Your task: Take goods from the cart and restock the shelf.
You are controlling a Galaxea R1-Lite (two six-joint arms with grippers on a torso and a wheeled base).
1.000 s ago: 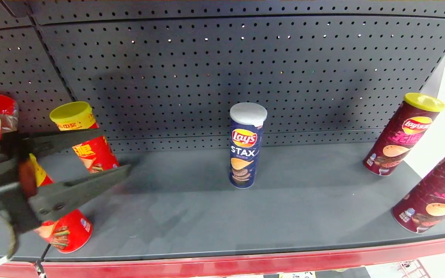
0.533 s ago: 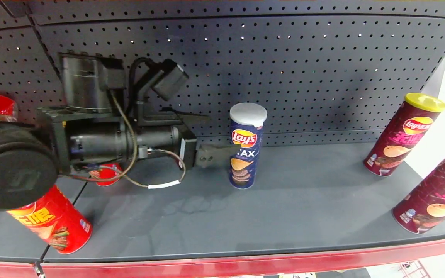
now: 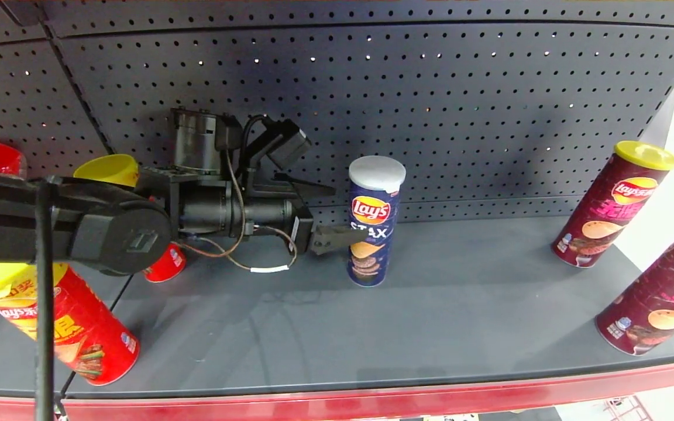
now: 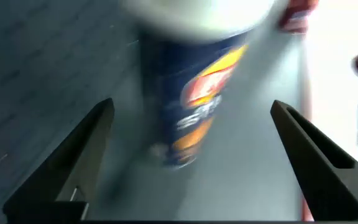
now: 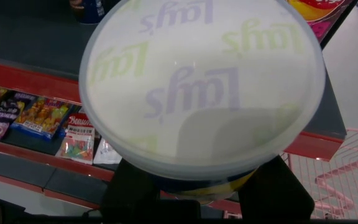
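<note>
A blue chip can with a white lid (image 3: 375, 210) stands upright mid-shelf near the pegboard. My left gripper (image 3: 346, 213) comes at it from the left, open. Its near finger (image 3: 337, 238) crosses the front of the can. In the left wrist view the blue can (image 4: 194, 118) stands ahead between the spread fingertips of the left gripper (image 4: 192, 107), without touching them. My right gripper (image 5: 204, 190) is shut on another can, whose white lid (image 5: 201, 81) hides most of the fingers.
Red cans (image 3: 88, 342) with yellow lids stand at the shelf's left, two maroon cans (image 3: 612, 204) at the right. The grey shelf (image 3: 290, 327) has a red front lip and open floor in front of the blue can. Below are snack packets (image 5: 42, 118) and a pink cart (image 5: 353, 180).
My left arm has swung in from the far left to the blue can, with its open fingers now at the can's sides. The can has not moved.
</note>
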